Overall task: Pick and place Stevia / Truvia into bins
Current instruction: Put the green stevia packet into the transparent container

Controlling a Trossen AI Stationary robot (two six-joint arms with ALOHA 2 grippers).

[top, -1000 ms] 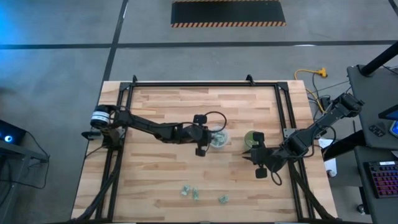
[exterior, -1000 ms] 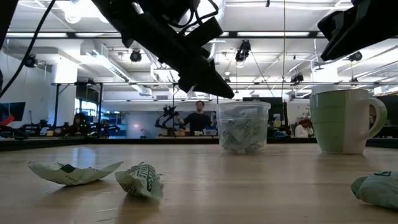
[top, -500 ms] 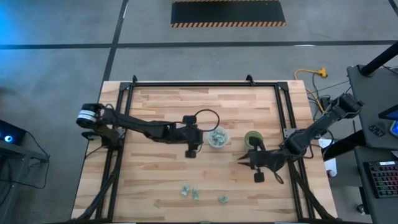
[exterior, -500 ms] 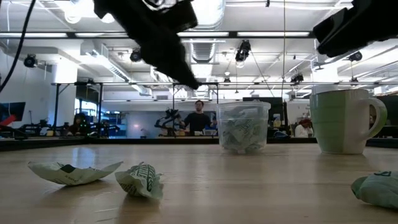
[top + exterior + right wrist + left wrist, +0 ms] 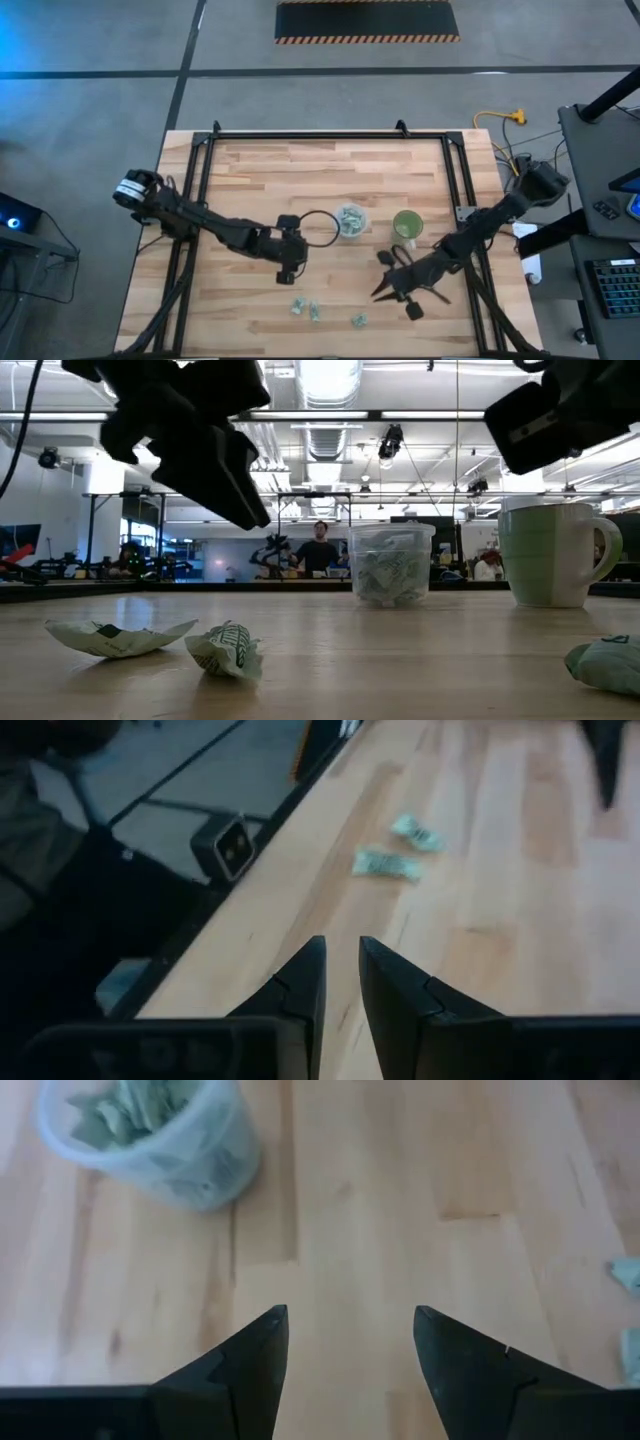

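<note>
Three sachets remain on the table [image 5: 250,190] near its front edge: a pair lying close together [image 5: 306,309] and a single one [image 5: 358,320] further toward the right arm's side. In the low view they appear crumpled and partly folded [image 5: 225,649], so they are judged very light, limp and easily pushed aside; a raised crease or puffed middle is judged the best place to pinch, from above. The clear cup [image 5: 350,220] is already filled with sachets, and the green cup [image 5: 407,224] stands just beside it. The left gripper [image 5: 290,268] hangs with jaws wide and nothing between them, above and back from the pair. The right gripper [image 5: 384,292] is nearly closed, a narrow gap showing and nothing held; the single sachet lies near, in front of it.
</note>
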